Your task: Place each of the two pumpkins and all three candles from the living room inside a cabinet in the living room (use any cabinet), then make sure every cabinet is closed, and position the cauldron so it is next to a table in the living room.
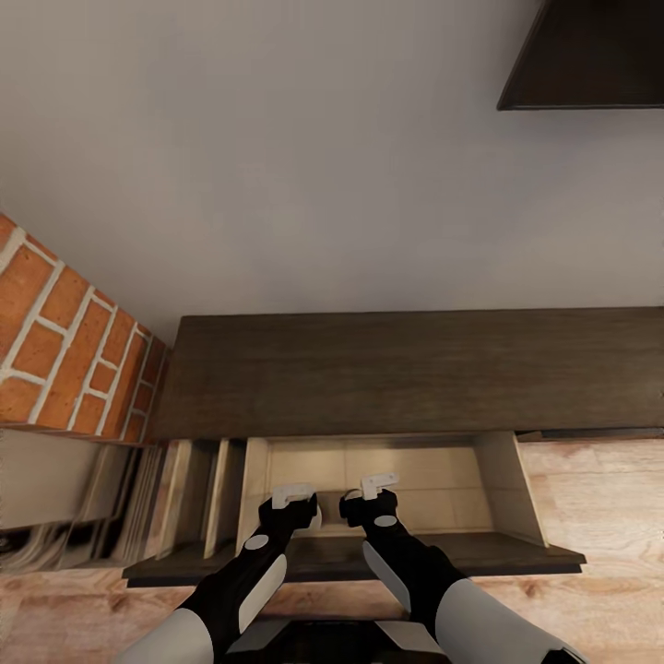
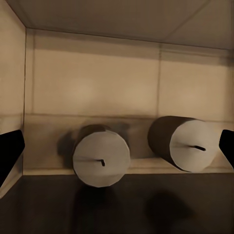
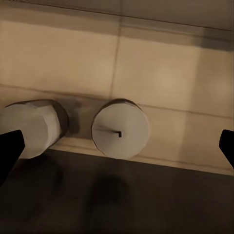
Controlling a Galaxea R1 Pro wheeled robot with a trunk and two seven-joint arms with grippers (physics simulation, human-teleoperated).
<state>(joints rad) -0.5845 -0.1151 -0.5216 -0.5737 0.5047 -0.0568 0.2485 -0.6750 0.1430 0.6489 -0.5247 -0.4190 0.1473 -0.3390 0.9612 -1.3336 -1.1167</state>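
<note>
Head view: we stand at cabinet (image 1: 406,369), its drawer (image 1: 503,480) pulled open toward us. Left gripper (image 1: 293,498) and right gripper (image 1: 369,486) hang over drawer, side by side; spread unclear here.

Left wrist view: two candles (image 2: 101,160) (image 2: 187,145) stand on drawer floor; fingertips (image 2: 9,152) spread wide, holding nothing.

Right wrist view: same two candles, fingertips (image 3: 9,146) spread, nothing held.

We judge: two candles stowed; third candle, pumpkins, closing, cauldron remain.

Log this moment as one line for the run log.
cabinet: drawer pulled open | candles: two inside | left claw: open, empty | right claw: open, empty
</note>
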